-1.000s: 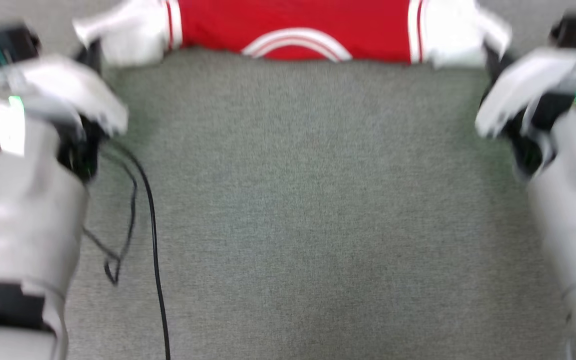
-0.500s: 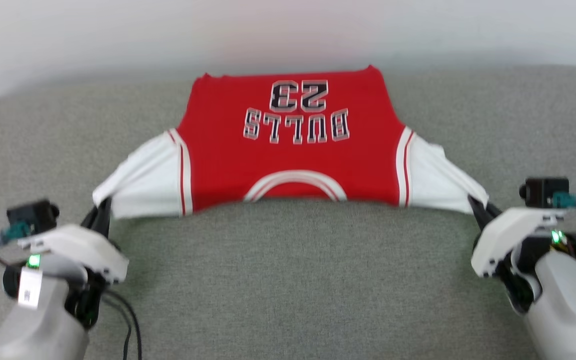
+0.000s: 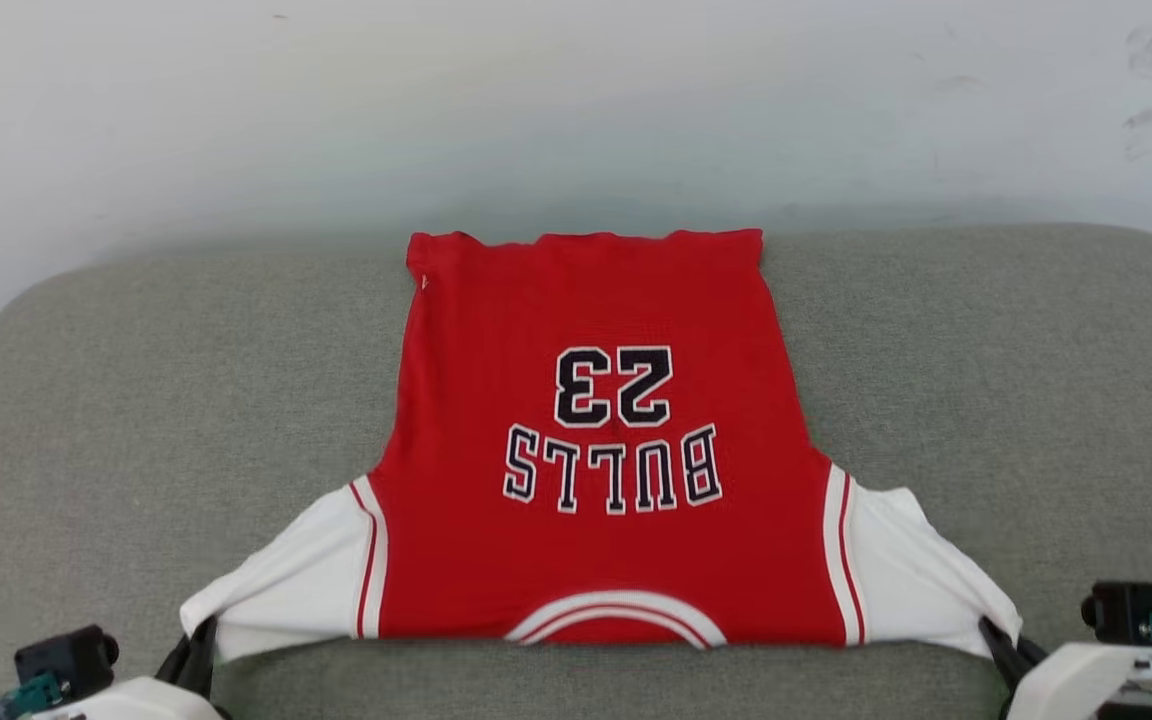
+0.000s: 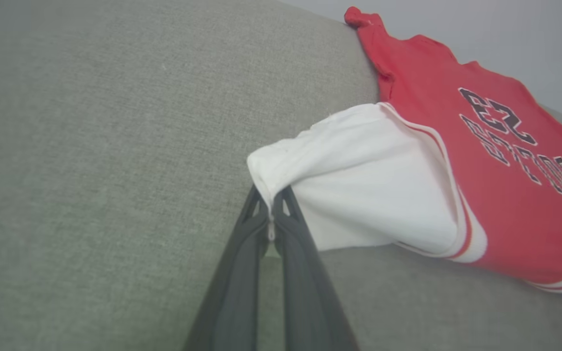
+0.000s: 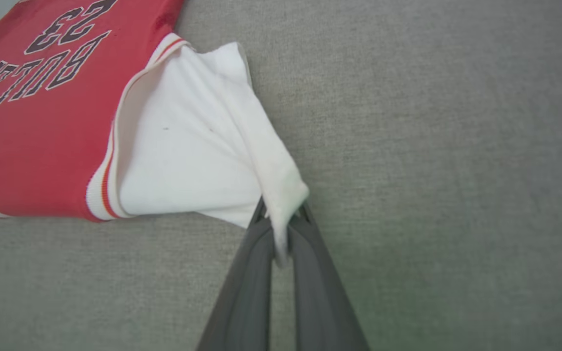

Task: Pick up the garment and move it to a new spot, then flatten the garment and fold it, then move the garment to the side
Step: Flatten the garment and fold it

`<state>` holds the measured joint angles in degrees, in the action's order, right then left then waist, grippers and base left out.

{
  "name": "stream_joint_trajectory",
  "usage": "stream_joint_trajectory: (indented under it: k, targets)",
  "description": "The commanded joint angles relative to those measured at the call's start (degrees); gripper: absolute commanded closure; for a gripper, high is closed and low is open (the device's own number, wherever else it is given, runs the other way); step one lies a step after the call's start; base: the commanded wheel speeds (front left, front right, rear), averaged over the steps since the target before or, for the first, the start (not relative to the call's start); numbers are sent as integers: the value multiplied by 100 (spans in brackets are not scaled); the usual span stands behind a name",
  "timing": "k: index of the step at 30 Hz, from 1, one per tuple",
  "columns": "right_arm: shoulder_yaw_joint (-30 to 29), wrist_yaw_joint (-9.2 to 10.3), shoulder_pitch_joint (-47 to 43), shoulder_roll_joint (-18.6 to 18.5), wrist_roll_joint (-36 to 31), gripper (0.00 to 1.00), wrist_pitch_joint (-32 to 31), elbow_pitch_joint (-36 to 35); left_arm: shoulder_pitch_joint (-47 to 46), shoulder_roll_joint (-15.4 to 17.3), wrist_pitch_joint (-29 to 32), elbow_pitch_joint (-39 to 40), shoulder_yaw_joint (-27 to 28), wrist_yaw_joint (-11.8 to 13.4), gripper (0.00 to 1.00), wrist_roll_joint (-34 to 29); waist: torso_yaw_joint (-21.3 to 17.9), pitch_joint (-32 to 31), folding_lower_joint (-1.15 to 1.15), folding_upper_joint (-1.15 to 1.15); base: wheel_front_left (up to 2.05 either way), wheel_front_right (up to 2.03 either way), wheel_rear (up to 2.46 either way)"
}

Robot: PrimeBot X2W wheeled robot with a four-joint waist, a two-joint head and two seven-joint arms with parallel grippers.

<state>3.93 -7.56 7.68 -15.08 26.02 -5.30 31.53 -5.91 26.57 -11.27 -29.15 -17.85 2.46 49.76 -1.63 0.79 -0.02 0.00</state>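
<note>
Shows shirt (image 3: 596, 560) spread flat mid-desk (image 3: 136, 400), hem at the 12 o'clock edge by the wall (image 3: 576, 100). Leaves bare room at 3 and 9 o'clock. Reads "BULLS 23", upside down. Has left claw (image 3: 198, 640), 7 o'clock, clamped on one white sleeve (image 3: 286, 590), and right claw (image 3: 998, 640), 5 o'clock, on the other.

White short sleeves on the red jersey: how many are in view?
2: the white left sleeve, pinched by the left gripper; the right sleeve, pinched by the right gripper.
</note>
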Motion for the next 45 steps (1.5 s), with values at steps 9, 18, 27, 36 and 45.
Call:
stream_joint_trajectory:
  k: [9, 18, 27, 36, 45]
  targets:
    - [-826, 13, -1895, 538, -485, 100, -1315, -1751, 1789, 450, 561, 1790, 140, 961, 100, 192, 64, -107, 2, 0, 0, 0, 0]
    - [-1090, 12, -2536, 943, -591, 79, -1953, -2549, 2069, 503, 667, 2401, 62, 1225, 100, 109, 204, -8, 2, 0, 0, 0, 0]
    - [-1463, 10, -1603, 949, -524, 0, -1366, -2746, 1405, 417, 639, 2794, -172, 1241, 100, -236, 524, 460, 2, 0, 0, 0, 0]
    - [-1805, 10, 407, 763, -475, 0, -1193, -2091, 745, 255, 497, 3269, -354, 1257, 100, -572, 852, 1283, 2, 0, 0, 0, 0]
    - [-1656, 9, 2710, 137, -462, 0, -2797, -795, 124, 34, 416, 3377, -579, 1121, 100, -766, 1309, 2017, 2, 0, 0, 0, 0]
